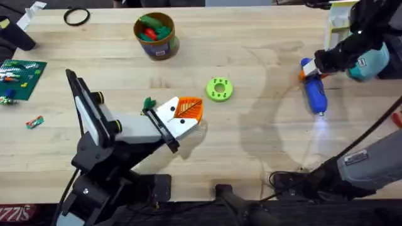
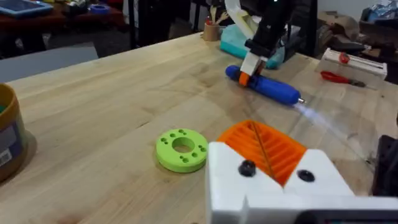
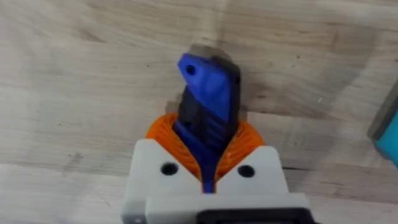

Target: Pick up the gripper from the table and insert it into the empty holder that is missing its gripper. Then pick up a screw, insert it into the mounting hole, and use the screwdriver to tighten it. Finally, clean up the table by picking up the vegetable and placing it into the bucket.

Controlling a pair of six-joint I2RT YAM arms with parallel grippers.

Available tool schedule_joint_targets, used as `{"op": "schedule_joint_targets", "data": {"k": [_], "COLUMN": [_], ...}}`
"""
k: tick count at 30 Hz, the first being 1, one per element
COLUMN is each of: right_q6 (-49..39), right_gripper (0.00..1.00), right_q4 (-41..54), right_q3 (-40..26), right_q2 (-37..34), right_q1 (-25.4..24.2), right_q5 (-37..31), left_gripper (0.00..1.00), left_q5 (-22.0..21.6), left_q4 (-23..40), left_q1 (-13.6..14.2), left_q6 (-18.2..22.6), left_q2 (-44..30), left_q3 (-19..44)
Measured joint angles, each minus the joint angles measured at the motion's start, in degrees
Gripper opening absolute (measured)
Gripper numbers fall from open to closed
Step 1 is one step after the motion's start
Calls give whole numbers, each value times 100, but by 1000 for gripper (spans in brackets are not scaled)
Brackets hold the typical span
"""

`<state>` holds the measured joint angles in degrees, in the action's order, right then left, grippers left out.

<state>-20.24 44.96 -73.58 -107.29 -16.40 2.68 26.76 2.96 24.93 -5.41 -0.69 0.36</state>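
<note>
The blue screwdriver lies along the table at the right, its tip light glowing on the wood. My right gripper is shut on its rear end, and the blue body sits between the orange pads. From the left wrist view the screwdriver and that gripper stand farther off. The left gripper, white with orange pads, hovers shut at mid-table holding nothing. A small green vegetable piece shows beside its wrist. At the back stands the yellow bucket, with red and green vegetables inside.
A flat green disc with holes lies just right of the left gripper. A green board and a small red-green item sit at the left edge, a black ring at the back left, and a teal object at the far right.
</note>
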Motion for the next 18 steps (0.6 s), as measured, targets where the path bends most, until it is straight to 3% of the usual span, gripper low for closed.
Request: {"op": "schedule_joint_targets", "data": {"k": [2,9,18], "right_q6": [27,30,70], "right_gripper": [23,28,28], "right_q4": [-17,319,1162], "right_q3": [-2,-131,-1149], "right_q2": [-11,-11,330], "right_q1": [0,0,0], "right_q5": [2,39,71], "left_gripper": [16,16,16], "left_q5": [0,0,0], "left_q4": [2,0,0], "left_q1": [0,0,0], "left_q6": [0,0,-2], "left_q2": [0,0,0], "left_q3": [0,0,0]}}
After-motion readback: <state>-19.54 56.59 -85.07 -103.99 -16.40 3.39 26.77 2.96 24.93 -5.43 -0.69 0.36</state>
